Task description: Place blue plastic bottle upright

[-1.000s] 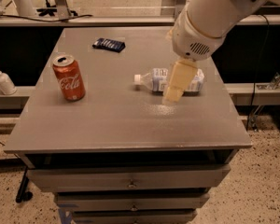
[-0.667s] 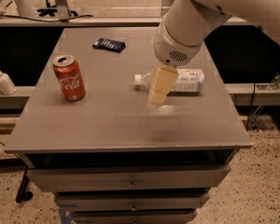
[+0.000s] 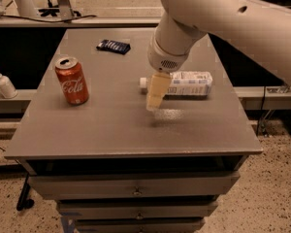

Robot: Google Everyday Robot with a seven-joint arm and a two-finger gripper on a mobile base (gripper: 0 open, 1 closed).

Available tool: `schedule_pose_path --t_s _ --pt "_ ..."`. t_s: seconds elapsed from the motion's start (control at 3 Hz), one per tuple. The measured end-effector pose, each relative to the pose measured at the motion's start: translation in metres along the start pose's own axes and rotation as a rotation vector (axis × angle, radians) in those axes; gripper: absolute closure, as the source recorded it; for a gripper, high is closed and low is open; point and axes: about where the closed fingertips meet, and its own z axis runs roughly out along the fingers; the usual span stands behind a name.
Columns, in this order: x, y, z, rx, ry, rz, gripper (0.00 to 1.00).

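The blue plastic bottle lies on its side on the grey table, right of centre, with its white cap pointing left and its white-blue label facing up. My gripper hangs from the big white arm. It points down in front of the bottle's cap end, just above the table top, and covers the bottle's neck. It holds nothing that I can see.
A red Coca-Cola can stands upright at the table's left. A dark blue packet lies at the back. A small white pump bottle stands on a ledge left of the table. Drawers sit under the table's front edge.
My gripper has moved left, from over the bottle's middle to in front of its cap end. The bottle and the can have not moved.
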Motion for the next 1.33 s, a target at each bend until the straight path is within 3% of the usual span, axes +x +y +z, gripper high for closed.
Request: schedule_pose_path --t_s 1.0,1.33 --pt "0.031 -0.032 0.039 -0.008 0.112 -0.067 0.00" --pt "0.042 -0.038 0.039 -0.017 0.145 -0.085 0.16"
